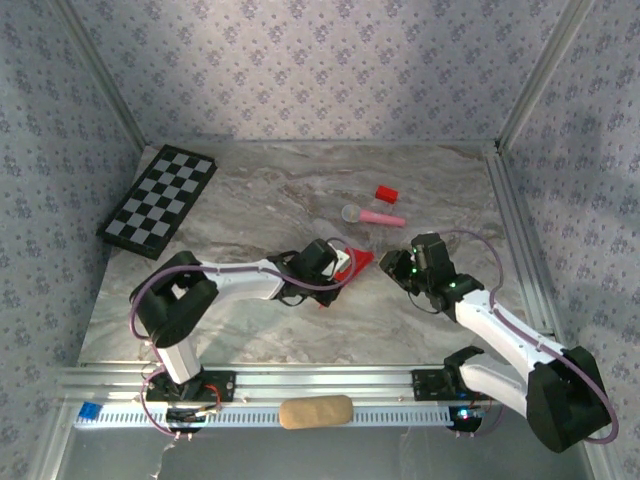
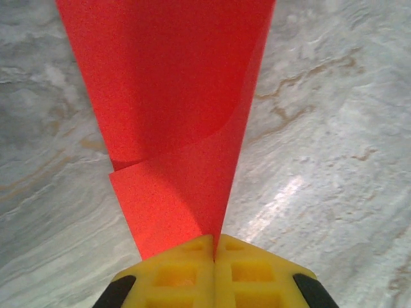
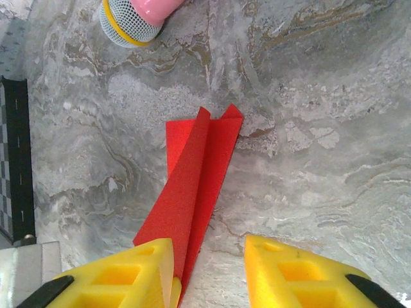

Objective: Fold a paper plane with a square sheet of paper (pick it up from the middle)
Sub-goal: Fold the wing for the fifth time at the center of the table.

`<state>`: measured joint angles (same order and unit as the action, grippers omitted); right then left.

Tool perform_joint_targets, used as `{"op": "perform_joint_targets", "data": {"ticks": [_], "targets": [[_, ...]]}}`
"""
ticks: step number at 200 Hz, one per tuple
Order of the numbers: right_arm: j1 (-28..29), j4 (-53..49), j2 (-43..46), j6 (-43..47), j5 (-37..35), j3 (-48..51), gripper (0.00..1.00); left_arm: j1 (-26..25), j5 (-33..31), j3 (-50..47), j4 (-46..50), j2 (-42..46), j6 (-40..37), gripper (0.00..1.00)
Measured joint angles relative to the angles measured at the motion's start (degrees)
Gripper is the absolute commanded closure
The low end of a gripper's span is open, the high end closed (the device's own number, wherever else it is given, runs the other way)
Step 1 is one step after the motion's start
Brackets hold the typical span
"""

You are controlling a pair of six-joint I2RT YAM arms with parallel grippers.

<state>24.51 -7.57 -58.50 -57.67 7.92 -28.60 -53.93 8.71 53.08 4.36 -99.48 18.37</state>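
Observation:
The square sheet of paper is folded into a slim bright red paper plane (image 1: 358,264) with a centre crease, lying mid-table between the two arms. My left gripper (image 1: 343,268) is shut on one end of it; in the left wrist view the yellow fingertips (image 2: 214,240) pinch the red paper (image 2: 180,115), which fans out ahead over the marble. My right gripper (image 1: 393,265) faces it from the right. Its jaws (image 3: 209,244) stand open, clear of the paper.
A pink stick with a grey round head (image 1: 375,216) (image 3: 128,22) and a small red block (image 1: 386,192) lie just behind the paper. A checkerboard (image 1: 160,200) sits at the far left. Patterned walls enclose the table; a tan pad (image 1: 315,411) lies on the front rail.

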Motion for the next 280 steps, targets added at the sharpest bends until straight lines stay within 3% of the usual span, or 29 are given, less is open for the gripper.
{"op": "perform_joint_targets", "data": {"ticks": [52, 124, 146, 186, 280], "targets": [[0.0, 0.7, -0.2, 2.2, 1.0, 0.8, 0.65, 1.6, 8.3, 0.1, -0.8, -2.6, 1.7, 0.96], [2.3, 5.7, -6.3, 6.9, 4.4, 0.8, 0.67, 2.7, 14.9, 1.7, -1.6, -5.4, 3.7, 0.95], [3.0, 7.5, -7.8, 8.2, 5.3, 0.8, 0.78, 3.3, 16.7, 2.2, -1.6, -6.1, 4.3, 0.95], [3.2, 10.3, -10.0, 10.2, 9.1, 1.0, 0.87, 4.2, 19.6, 2.7, -1.7, -7.1, 6.1, 0.96], [4.1, 14.7, -17.0, 11.2, 14.7, 1.0, 0.93, 5.7, 25.0, 4.5, -3.6, -9.9, 11.4, 0.97]]}}
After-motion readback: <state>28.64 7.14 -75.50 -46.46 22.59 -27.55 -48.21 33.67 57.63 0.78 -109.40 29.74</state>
